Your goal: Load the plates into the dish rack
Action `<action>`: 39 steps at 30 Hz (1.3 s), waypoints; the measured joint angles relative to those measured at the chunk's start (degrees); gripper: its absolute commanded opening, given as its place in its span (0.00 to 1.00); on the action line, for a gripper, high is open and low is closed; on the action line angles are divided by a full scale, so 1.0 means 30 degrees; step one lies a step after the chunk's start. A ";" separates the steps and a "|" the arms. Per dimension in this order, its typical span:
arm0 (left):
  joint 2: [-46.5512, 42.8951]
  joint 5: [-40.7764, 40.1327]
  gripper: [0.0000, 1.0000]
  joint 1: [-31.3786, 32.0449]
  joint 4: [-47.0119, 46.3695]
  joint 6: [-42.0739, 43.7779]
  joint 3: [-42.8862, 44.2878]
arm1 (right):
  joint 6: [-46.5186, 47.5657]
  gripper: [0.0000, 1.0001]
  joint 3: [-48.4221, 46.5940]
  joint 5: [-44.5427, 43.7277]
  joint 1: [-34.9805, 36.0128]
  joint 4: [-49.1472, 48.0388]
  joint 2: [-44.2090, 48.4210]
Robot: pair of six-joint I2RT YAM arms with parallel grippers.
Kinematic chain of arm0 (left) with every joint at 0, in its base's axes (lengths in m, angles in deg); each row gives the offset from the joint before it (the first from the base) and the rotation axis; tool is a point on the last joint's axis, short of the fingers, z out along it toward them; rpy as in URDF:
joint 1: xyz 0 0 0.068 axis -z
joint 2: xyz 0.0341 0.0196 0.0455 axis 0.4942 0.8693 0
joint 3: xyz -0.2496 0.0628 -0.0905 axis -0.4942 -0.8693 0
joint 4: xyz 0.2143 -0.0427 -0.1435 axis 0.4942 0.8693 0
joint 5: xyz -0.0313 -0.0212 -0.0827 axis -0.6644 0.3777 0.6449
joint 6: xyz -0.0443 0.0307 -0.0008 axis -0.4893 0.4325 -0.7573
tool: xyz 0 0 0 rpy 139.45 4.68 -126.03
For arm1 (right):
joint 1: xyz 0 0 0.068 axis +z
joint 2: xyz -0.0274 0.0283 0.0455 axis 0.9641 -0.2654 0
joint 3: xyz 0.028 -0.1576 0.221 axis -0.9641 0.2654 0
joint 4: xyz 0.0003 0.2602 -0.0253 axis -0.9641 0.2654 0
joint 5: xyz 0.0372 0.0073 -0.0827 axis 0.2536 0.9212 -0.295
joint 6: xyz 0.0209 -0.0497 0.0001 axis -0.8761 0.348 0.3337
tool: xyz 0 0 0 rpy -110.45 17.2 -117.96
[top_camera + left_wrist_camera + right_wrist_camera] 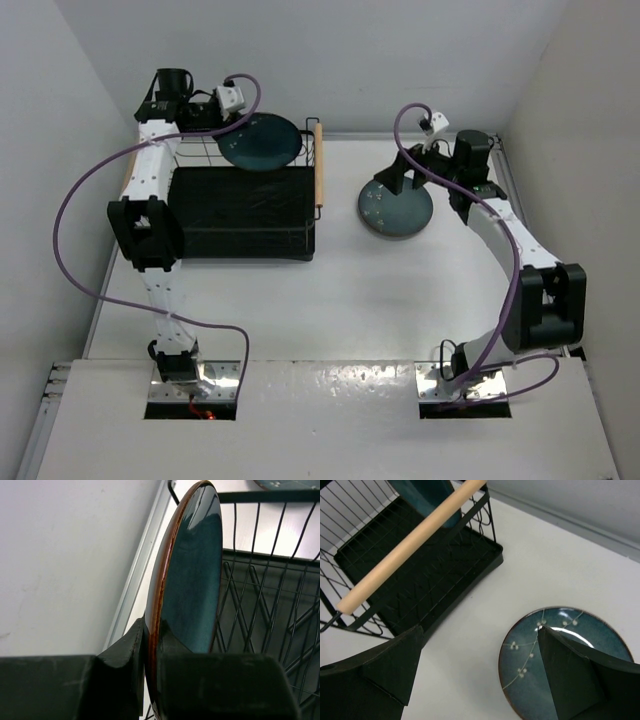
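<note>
My left gripper (222, 128) is shut on the rim of a dark teal plate (260, 141), held over the far end of the black wire dish rack (240, 215). In the left wrist view the plate (192, 575) stands on edge between my fingers (122, 655), above the rack's wires (265, 610). The second teal plate (396, 208) lies flat on the table, right of the rack. My right gripper (400, 178) is open high above its far-left edge. In the right wrist view one finger (570, 675) is over this plate (540, 680), the other beside it.
The rack's right wooden handle (319, 165) lies between the two plates and also shows in the right wrist view (410, 545). White walls close in the table at the back and both sides.
</note>
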 measured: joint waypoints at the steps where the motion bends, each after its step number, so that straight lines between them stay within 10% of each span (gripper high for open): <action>1: 0.0146 0.0073 0.00 0.0007 0.0197 0.0284 0.0095 | 0.0022 0.96 -0.0328 -0.0117 0.0036 0.0146 -0.0204; 24: 0.1698 -0.0095 0.00 0.0240 0.1741 0.4240 0.0532 | 0.0029 0.96 -0.3497 -0.1049 0.0423 0.0954 -0.2732; 35: 0.1727 0.0248 0.00 0.0831 -0.2033 0.1333 -0.1027 | 0.0036 0.96 -0.3497 -0.1086 0.0386 0.1071 -0.2783; 39: 0.1727 -0.0058 0.16 0.0954 -0.2812 0.0874 -0.1224 | 0.0022 0.98 -0.3497 -0.1100 0.0386 0.1093 -0.2783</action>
